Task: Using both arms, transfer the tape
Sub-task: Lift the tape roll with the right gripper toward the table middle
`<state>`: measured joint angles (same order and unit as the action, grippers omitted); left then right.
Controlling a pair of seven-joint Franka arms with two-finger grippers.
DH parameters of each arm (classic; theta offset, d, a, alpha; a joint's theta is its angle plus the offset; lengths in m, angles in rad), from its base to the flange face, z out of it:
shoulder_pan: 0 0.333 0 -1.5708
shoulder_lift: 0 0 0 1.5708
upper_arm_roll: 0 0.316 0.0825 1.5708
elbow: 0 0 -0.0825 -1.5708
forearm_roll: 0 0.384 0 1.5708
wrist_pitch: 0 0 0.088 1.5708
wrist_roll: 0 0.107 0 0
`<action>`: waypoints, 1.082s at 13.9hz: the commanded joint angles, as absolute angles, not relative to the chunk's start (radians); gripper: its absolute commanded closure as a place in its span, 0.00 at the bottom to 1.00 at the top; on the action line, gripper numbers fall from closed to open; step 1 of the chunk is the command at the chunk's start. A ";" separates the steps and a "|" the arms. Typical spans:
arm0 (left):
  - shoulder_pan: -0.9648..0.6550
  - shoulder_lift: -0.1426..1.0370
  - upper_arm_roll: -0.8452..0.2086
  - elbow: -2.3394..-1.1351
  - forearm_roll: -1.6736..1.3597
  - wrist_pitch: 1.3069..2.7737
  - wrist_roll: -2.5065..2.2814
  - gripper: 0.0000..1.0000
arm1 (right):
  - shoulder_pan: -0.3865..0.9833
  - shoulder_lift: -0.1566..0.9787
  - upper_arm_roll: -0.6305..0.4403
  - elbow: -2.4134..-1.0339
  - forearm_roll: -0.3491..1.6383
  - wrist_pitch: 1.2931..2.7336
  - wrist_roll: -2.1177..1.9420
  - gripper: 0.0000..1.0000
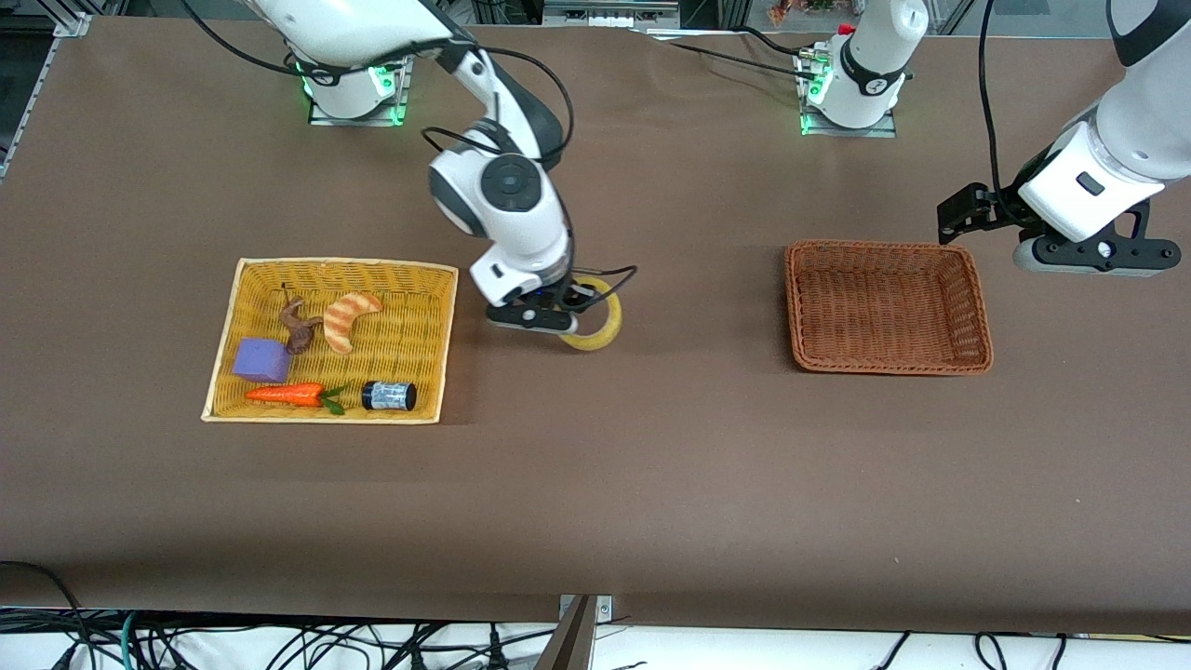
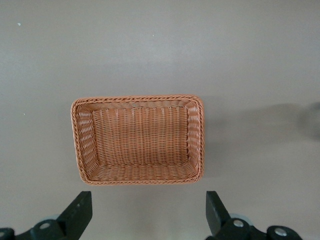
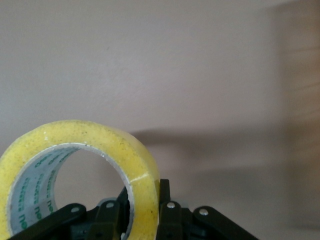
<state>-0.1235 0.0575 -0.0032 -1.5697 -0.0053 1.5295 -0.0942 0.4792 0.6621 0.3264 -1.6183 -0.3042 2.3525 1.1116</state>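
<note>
The black cylinder [image 1: 388, 395] lies nearest, in the yellow basket [image 1: 226, 341]. The right hand [image 1: 569, 312] pinches the tape [image 1: 600, 328] by one wall between the baskets; such a thin grip could let it swing or slip. The left hand [image 1: 963, 212] waits spread beside the brown basket [image 1: 794, 307].

The right arm [image 1: 484, 140] is reaching from its base toward the middle of the table, its wrist pointing steeply downward. The right gripper [image 1: 558, 312] is moving through the air over the tabletop with its fingers [image 3: 167, 212] closed, pinching the wall of the tape [image 3: 75, 165], one finger inside the ring and one outside. The left arm [image 1: 1098, 177] is waiting, raised toward its own end of the table. The left gripper [image 1: 968, 209] is hanging in the air with its fingers [image 2: 77, 212] spread wide apart, gripping nothing.
</note>
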 commanded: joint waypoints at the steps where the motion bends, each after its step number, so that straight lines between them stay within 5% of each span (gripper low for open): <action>1: -0.115 0.063 -0.006 -1.548 0.002 1.511 -0.081 0.00 | 0.534 0.787 0.322 -1.493 -0.418 2.367 1.262 1.00; 5: -0.114 0.067 -0.003 -1.546 0.002 1.511 -0.081 0.00 | 0.545 0.818 0.322 -1.489 -0.437 2.373 1.279 0.98; 7: -0.115 0.066 -0.006 -1.548 0.002 1.509 -0.081 0.00 | 0.543 0.830 0.322 -1.489 -0.436 2.390 1.282 0.34; 10: -0.115 0.046 -0.006 -1.562 0.002 1.509 -0.081 0.00 | 0.546 0.830 0.322 -1.489 -0.446 2.388 1.275 0.00; 15: -0.127 0.044 -0.009 -1.577 -0.028 1.513 -0.066 0.00 | 0.467 0.700 0.324 -1.489 -0.454 2.294 1.182 0.00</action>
<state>-0.1245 0.0546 -0.0083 -1.5707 -0.0133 1.5253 -0.0920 0.5255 0.7837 0.3134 -1.4751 -0.4430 2.3675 1.2417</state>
